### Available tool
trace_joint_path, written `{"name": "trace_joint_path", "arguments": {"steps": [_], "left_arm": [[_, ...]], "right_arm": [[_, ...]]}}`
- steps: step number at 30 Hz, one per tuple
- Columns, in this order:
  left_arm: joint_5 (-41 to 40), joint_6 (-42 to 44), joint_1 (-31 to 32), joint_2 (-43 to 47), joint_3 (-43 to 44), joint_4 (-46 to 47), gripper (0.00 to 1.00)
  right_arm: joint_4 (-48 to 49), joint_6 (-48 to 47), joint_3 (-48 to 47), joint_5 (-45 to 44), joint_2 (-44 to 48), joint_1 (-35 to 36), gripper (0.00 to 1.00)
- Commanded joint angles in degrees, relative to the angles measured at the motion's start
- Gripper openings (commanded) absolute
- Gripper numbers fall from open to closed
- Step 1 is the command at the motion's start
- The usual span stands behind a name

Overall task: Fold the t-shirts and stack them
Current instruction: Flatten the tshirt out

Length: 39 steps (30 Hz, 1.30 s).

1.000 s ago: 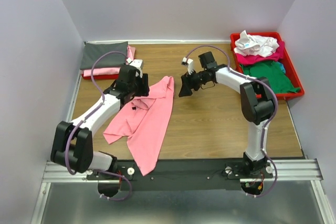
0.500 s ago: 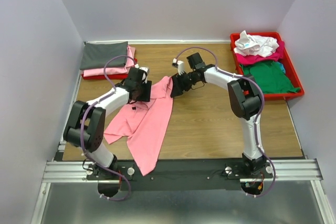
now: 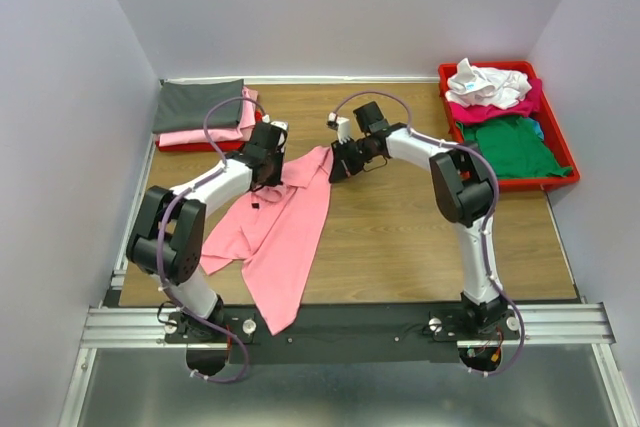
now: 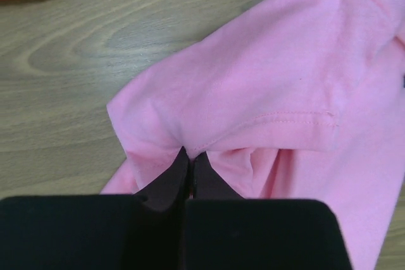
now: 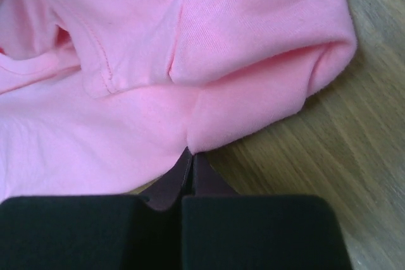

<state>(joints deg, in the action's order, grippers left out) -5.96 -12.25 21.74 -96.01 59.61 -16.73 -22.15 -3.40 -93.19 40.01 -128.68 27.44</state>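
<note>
A light pink t-shirt (image 3: 285, 222) lies rumpled on the wooden table, stretching from the middle toward the near edge. My left gripper (image 3: 272, 165) is at its upper left part, and the left wrist view shows that gripper (image 4: 188, 154) shut, pinching a fold of the pink t-shirt (image 4: 266, 74) beside a stitched hem. My right gripper (image 3: 337, 167) is at the shirt's upper right corner. In the right wrist view it (image 5: 191, 153) is shut on the rounded edge of the pink t-shirt (image 5: 126, 112). A small dark tag (image 3: 256, 204) shows on the cloth.
At the back left a folded dark grey t-shirt (image 3: 198, 104) lies on a folded pink one (image 3: 205, 135). A red tray (image 3: 555, 179) at the back right holds white (image 3: 487, 82), magenta (image 3: 500, 109) and green (image 3: 515, 144) t-shirts. Purple walls close in both sides.
Both grippers have shut on the pink t-shirt's upper edge. The right gripper came left to the shirt's corner, and the left one went down toward the table.
</note>
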Motion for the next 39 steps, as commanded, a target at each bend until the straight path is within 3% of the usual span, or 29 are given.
{"name": "trace_joint_path", "arguments": {"steps": [1, 10, 13, 22, 31, 36, 39], "left_arm": [[-1.5, -0.8, 0.9, 7.4, 1.4, -1.9, 0.00], [4.9, -1.8, 1.2, 26.5, 5.3, -6.3, 0.00], [11.4, -1.5, 1.3, 30.4, 9.1, -7.8, 0.00], [27.2, -4.0, 1.5, 39.0, 22.2, -7.1, 0.00], [37.2, -11.7, 1.6, 43.4, 27.0, -1.3, 0.00], [30.8, -11.0, 1.5, 41.1, 27.1, -0.2, 0.00], [25.2, -10.8, 1.4, 37.1, 21.1, 2.6, 0.00]], "right_arm": [[-0.2, -2.0, 1.7, -2.6, 6.4, 0.4, 0.00], [-0.3, -5.4, 5.4, -9.0, 24.6, 0.2, 0.00], [-0.9, -7.4, 6.1, -13.6, 32.8, 0.2, 0.00], [-10.4, -21.1, -2.8, -29.5, 53.9, 0.2, 0.00], [-17.6, -28.7, -10.8, -35.2, 60.0, -4.8, 0.00], [-17.4, -31.1, -14.8, -39.7, 56.2, -4.9, 0.00], [-15.8, -32.9, -11.9, -40.7, 52.3, -4.9, 0.00]]}}
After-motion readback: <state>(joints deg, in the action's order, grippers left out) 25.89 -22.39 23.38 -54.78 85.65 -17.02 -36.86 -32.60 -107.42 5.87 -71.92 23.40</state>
